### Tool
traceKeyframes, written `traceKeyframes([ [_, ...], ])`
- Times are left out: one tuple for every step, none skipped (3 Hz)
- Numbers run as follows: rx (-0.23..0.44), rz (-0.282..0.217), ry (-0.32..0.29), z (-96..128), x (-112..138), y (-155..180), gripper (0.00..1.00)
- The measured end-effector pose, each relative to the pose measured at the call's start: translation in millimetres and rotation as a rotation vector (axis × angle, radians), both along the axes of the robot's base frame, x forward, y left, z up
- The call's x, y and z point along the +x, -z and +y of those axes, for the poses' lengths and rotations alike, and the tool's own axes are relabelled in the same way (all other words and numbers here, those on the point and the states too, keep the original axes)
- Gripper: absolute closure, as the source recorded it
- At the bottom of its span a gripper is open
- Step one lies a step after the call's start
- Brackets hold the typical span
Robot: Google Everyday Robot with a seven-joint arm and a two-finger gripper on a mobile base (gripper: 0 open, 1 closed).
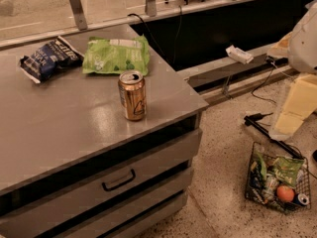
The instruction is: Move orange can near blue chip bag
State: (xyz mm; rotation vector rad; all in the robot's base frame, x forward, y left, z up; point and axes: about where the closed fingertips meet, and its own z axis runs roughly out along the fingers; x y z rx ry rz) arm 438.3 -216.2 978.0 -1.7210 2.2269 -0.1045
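Observation:
The orange can stands upright on the grey counter top, near its right front part. The blue chip bag lies at the counter's back left, well apart from the can. My gripper hangs at the right edge of the camera view, over the floor and off to the right of the counter, far from the can. It holds nothing that I can see.
A light-green chip bag lies between the blue bag and the can, just behind the can. A wire basket of snacks and fruit sits on the floor at the right. The counter has drawers below and cables trail behind it.

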Motion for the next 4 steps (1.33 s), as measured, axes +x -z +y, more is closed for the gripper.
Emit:
traceKeyframes([
  [0.0,0.0,0.0,0,0,0,0.0],
  [0.009,-0.014,-0.057,23,22,-5,0.0],
  [0.084,-0.07,-0.139,57,55,-9,0.0],
  [0.242,-0.136,-0.195,93,85,-8,0.0],
])
